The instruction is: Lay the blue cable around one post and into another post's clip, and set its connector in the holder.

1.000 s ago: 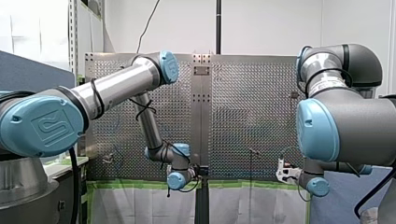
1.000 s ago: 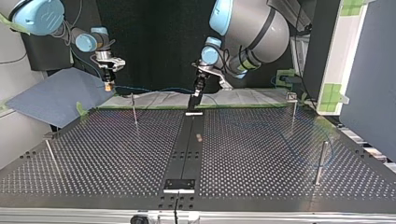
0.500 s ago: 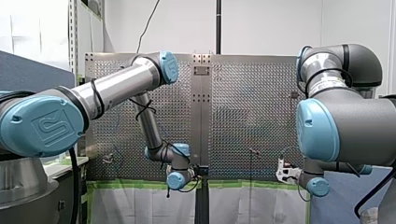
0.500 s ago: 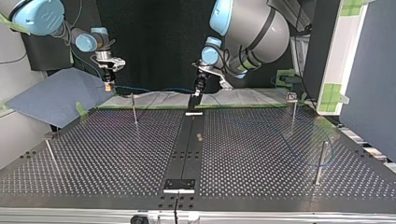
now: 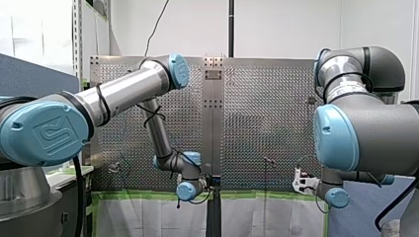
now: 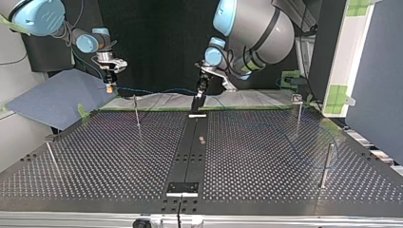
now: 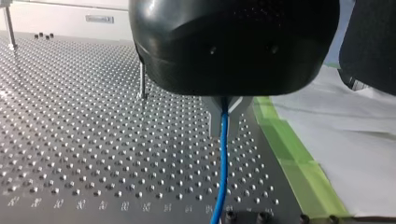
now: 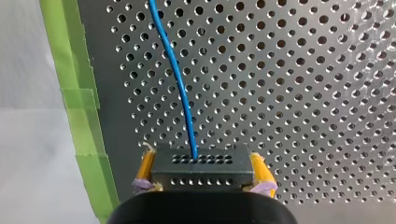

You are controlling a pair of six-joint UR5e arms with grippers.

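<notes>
Clamping the connector, my right pincer could drag the cable out of my left pincer, closed on it, if the arms part too far.

My left arm is silver with light-blue caps.

Blue cable partly out of frame

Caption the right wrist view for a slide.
My right gripper clamps the black connector between yellow pads, blue cable trailing ahead over the perforated table.
</notes>
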